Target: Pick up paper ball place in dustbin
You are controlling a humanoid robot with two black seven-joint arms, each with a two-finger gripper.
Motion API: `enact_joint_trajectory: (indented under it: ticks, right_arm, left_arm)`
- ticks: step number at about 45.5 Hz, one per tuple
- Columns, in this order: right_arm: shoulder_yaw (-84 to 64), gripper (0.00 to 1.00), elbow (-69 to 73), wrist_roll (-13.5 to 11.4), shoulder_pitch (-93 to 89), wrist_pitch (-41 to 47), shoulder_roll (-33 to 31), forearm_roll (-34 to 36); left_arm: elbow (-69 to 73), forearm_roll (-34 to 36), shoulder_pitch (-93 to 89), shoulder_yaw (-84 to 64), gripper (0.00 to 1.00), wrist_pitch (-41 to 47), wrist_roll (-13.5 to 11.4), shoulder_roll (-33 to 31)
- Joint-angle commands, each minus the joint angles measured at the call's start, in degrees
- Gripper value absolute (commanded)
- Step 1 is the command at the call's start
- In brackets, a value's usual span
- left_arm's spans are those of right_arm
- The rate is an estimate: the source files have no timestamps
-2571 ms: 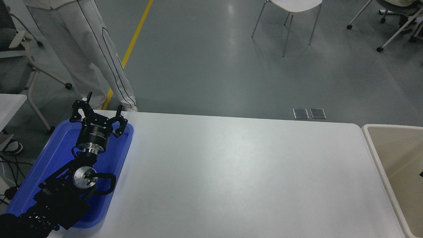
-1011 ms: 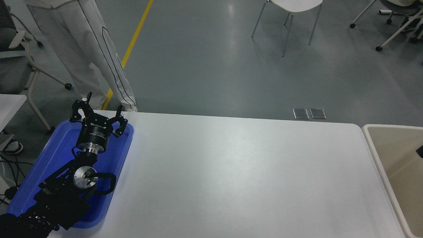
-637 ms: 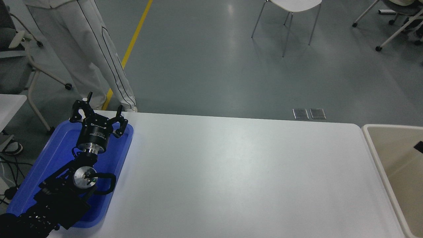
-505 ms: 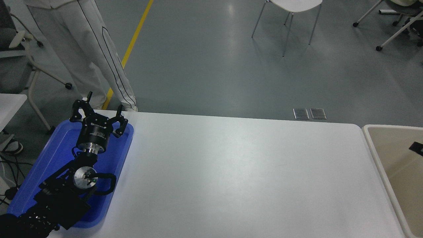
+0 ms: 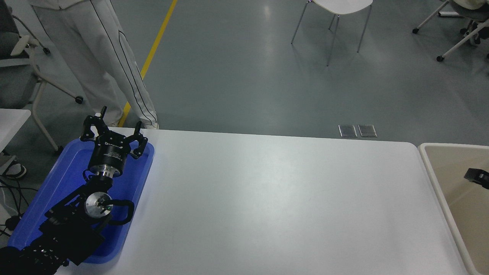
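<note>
At the lower left we see the left claw [image 5: 114, 133] parked over the blue tray [image 5: 65, 172], in the same spot and pose as in every earlier frame, its black fingers [image 5: 88, 128] spread apart with nothing between them. There is small white print on the claw's black barrel, but it is too fine for us to read. A person in white trousers [image 5: 110, 65] stands at the far left corner of the tabletop [image 5: 267, 198], placed as before.

Moving right, the white tabletop looks the same as in the earlier frames. Beyond it, on the grey floor, a white chair [image 5: 336, 11] stands at the top, and two small metal floor plates [image 5: 357, 131] lie just past the far edge.

At the right edge we find the one clear change. A small black piece of the right claw [image 5: 477, 176] pokes into view over the dustbin [image 5: 429, 160], a beige bin with a thick pale rim standing just beside the tabletop's right end. Half a second ago that black piece sat slightly higher and nearer the picture's edge; now it reaches a little further in and lower. So little of it shows that we cannot tell whether it is apart or together.

We cannot see the paper ball anywhere, and the visible part of the dustbin's beige interior shows only plain walls.
</note>
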Motion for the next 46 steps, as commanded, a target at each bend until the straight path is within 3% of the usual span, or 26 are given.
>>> enact_joint_trajectory:
  ticks: [1,15,32,36,42,46]
  right_arm:
    - [12.7,1.00,0.6,0.1,-4.2,0.6,-4.0,0.0]
    - [53.7,1.00,-1.7,0.1,-22.1,-0.4,-4.7,0.7]
    - [93.5,0.99,-8.8,0.6,-38.0,-0.4,9.3,2.7]
    - [102.3,1.00,-11.9,3.5,-40.8,-0.4,15.2,2.9]
    - [109.4,1.00,-15.4,10.8,-41.9,-0.2,20.0,3.0]
    - [112.0,1.00,-17.6,13.0,-41.9,-0.1,23.1,2.9]
  left_arm:
    - [0.1,0.0,0.0,0.0,1.00,0.0,0.0,0.0]
    - [0.0,0.0,-0.1,0.0,1.00,0.0,0.0,0.0]
    - [0.0,0.0,0.0,0.0,1.00,0.0,0.0,0.0]
    - [0.0,0.0,0.0,0.0,1.00,0.0,0.0,0.0]
    - [0.0,0.0,0.0,0.0,1.00,0.0,-0.1,0.0]
    - [0.0,0.0,0.0,0.0,1.00,0.0,-0.1,0.0]
